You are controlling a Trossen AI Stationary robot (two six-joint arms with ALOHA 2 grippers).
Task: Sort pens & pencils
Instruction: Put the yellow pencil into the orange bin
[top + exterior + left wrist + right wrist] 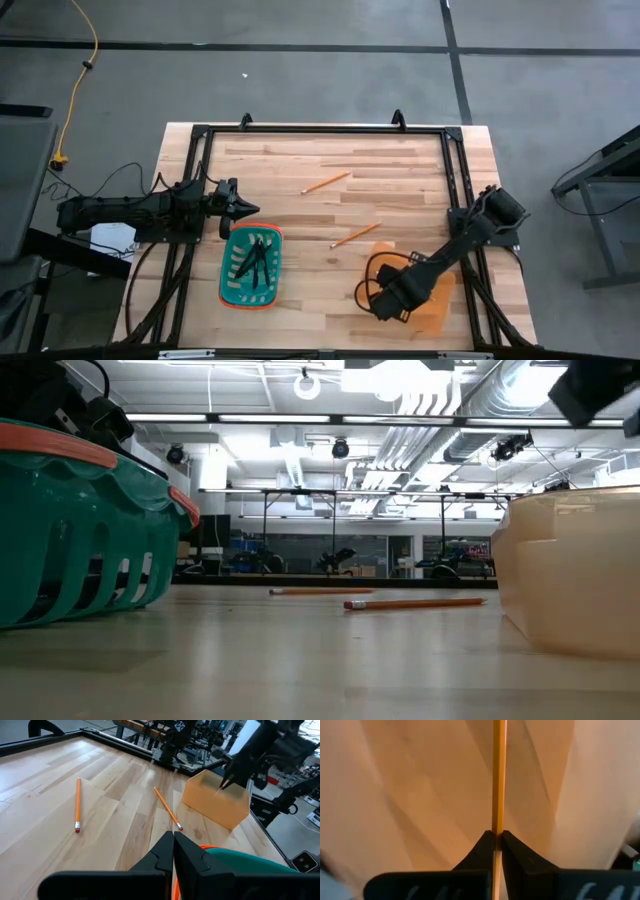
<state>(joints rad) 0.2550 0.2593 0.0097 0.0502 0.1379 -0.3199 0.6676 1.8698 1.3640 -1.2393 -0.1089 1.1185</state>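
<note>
Two orange-yellow pencils [325, 183] [355, 235] lie flat on the wooden table. A third pencil [499, 775] is in my right gripper [497, 836], which is shut on it and points down into the orange bin [440, 300] at the near right. Dark pens [255, 262] lie in the teal basket [250, 265] at the near left. My left gripper [248, 208] waits shut just beyond the basket's far rim, holding nothing. The left wrist view shows the right gripper [231, 776] above the bin [217, 800]. My right gripper pinches the pencil's shaft [498, 822] between its two fingertips. The fingers come from above, pointing down into the orange bin, and the pencil runs along them and out past their tips. The pencil hangs upright; I cannot tell whether its lower end touches the bin's floor.
A black metal frame [320, 130] runs along the table's far, left and right sides. Bare wood lies between basket and bin around the two loose pencils [78, 805] [166, 809]. The low view shows the basket [80, 530] on one side and the bin [570, 570] on the other.
</note>
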